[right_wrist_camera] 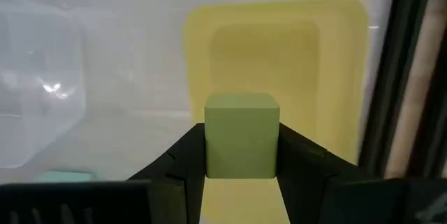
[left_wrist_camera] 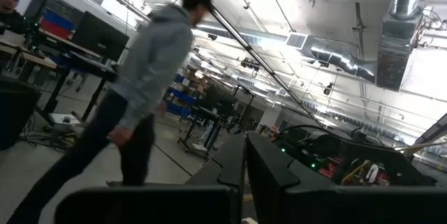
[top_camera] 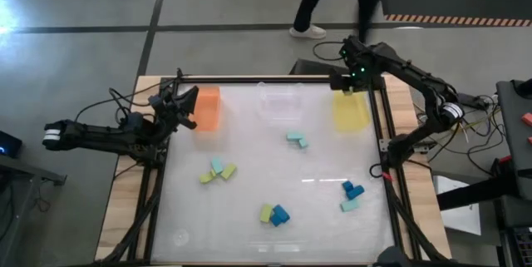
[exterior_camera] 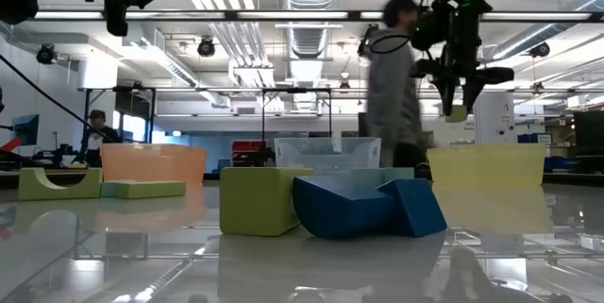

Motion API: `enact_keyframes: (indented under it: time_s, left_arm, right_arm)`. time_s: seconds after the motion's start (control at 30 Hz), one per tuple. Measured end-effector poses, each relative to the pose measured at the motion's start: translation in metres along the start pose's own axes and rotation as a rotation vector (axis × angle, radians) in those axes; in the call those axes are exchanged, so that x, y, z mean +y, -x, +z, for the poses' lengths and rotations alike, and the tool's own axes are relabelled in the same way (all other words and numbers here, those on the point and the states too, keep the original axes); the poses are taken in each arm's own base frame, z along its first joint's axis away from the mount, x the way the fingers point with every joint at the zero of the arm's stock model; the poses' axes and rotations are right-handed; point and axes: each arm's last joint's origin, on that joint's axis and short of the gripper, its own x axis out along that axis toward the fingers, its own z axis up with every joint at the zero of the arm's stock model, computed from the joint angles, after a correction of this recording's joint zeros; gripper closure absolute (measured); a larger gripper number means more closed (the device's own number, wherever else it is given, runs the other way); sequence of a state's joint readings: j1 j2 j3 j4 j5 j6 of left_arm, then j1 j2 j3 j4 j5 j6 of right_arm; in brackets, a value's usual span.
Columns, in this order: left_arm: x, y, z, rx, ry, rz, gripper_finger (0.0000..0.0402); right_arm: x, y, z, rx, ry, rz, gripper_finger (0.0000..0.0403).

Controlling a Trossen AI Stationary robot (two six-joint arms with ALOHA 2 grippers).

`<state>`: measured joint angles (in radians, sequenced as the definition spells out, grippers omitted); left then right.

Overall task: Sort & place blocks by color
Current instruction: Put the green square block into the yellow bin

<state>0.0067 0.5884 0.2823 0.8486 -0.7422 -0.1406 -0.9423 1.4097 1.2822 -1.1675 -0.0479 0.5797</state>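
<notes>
While the left gripper (top_camera: 184, 101) hangs just beside the orange tray (top_camera: 206, 108), its fingers (left_wrist_camera: 230, 175) pressed together on nothing, the work sits with the other arm. Between the two grippers, the blocks lie loose on the table (top_camera: 249, 142): a teal and yellow-green cluster (top_camera: 218, 170), a yellow-green and blue pair (top_camera: 273, 214), teal ones (top_camera: 297, 140), and blue with teal (top_camera: 352, 195). A clear tray (top_camera: 278, 101) stands near the yellow tray (top_camera: 350, 111). Above that yellow tray, the right gripper (right_wrist_camera: 242, 155) pinches a yellow-green block (right_wrist_camera: 242, 135).
</notes>
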Motion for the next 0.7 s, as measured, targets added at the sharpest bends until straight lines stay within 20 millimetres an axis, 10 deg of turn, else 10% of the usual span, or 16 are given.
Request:
enact_keyframes:
  time_s: [0.7]
  left_arm:
    - [0.001, 0.001, -0.003, 0.009, -0.007, 0.001, 0.0402]
  right_arm:
    - [-0.019, -0.069, -0.013, -0.012, 0.037, 0.006, 0.0275]
